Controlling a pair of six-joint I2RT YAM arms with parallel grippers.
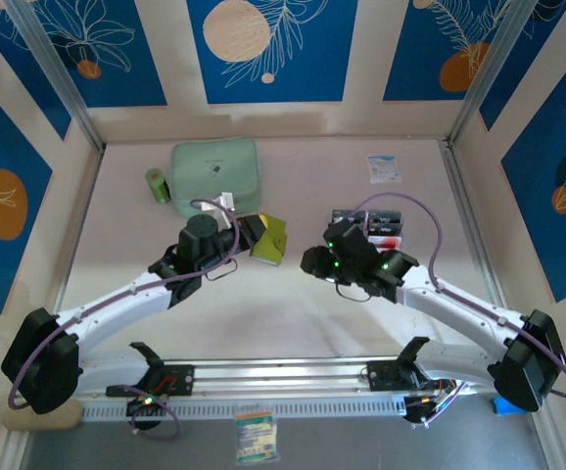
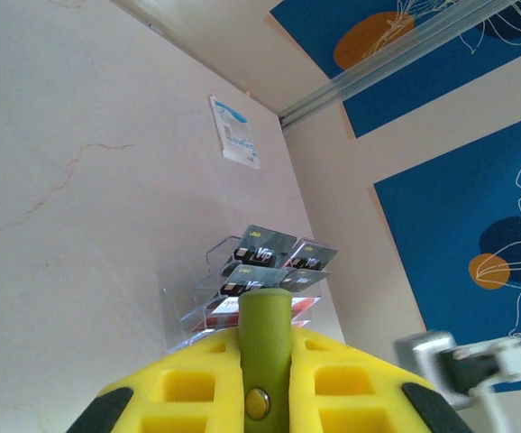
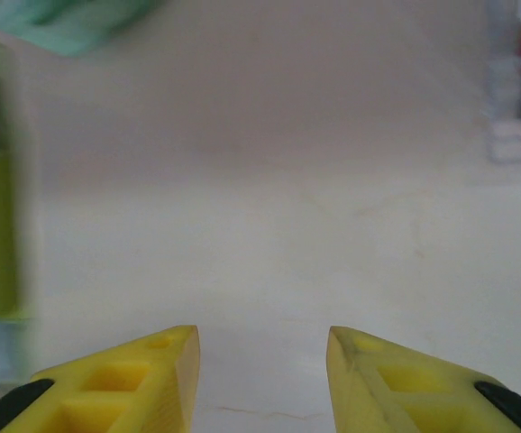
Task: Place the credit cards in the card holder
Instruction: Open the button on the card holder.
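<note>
Top external: pale table [image 1: 283, 318] (blue-panelled walls [image 1: 273, 49]); left gripper [image 2: 267, 347] pinches card holder [image 2: 265, 311], right gripper [image 3: 262, 361] spread.

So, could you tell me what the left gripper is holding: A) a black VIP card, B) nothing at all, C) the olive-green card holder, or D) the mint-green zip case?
C: the left wrist view shows the olive-green card holder clamped upright between the left gripper's closed jaws.
</note>
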